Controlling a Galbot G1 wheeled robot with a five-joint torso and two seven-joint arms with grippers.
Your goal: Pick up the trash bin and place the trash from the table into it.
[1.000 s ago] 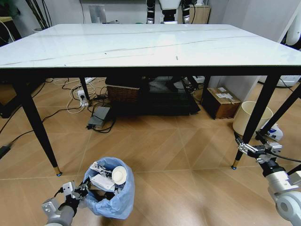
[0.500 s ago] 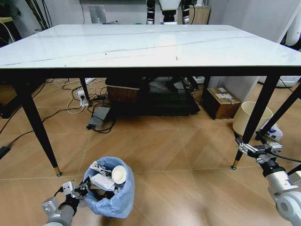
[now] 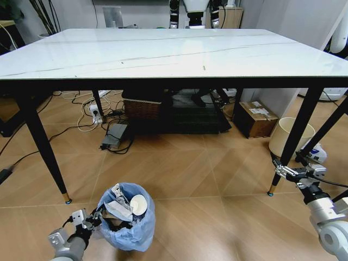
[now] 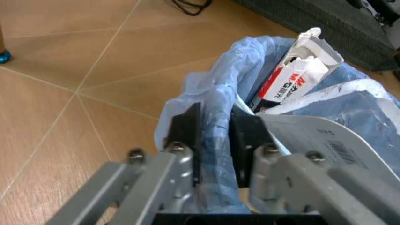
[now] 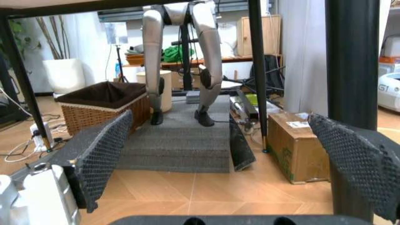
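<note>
So the left gripper [image 3: 91,219] is down low near the floor, arm reaching forward from the robot's lower left, its fingers [image 4: 186,129] just starting to open at the rim of the trash bin [image 3: 126,217]. The bin sits on the wooden floor [image 3: 179,168] in front of the table [image 3: 163,51], blue bag crammed with trash [image 3: 124,205], including a red-and-white carton [image 4: 293,77]. The right gripper [image 3: 286,173] hangs off to the right beside a table leg [image 3: 296,136], arm angled up and forward, pads [image 5: 100,157] spread wide with nothing between them.
</note>
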